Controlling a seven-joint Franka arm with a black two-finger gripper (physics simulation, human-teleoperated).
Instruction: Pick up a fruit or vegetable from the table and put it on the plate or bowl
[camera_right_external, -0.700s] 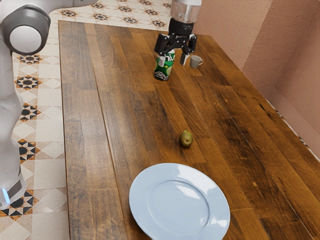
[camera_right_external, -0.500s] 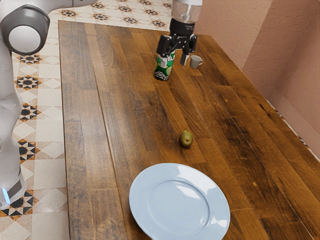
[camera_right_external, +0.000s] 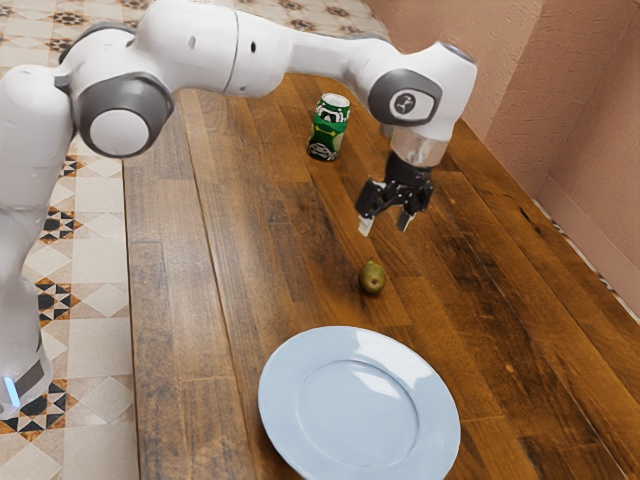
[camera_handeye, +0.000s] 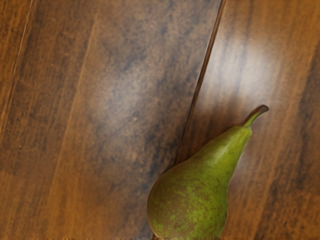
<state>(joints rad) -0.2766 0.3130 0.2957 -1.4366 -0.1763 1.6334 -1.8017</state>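
Green pear (camera_right_external: 372, 277) lying on wooden table (camera_right_external: 220, 300), about mid-surface, apart from pale plate (camera_right_external: 358, 405) at near edge. My gripper (camera_right_external: 385, 225) hovering above, just beyond pear, fingers spread, holding nothing. Green can (camera_right_external: 328, 127) upright toward far edge.

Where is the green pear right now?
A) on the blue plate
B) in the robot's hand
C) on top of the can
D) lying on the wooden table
D: the pear lies on the table, apart from the plate, and the gripper near it is open, holding nothing.
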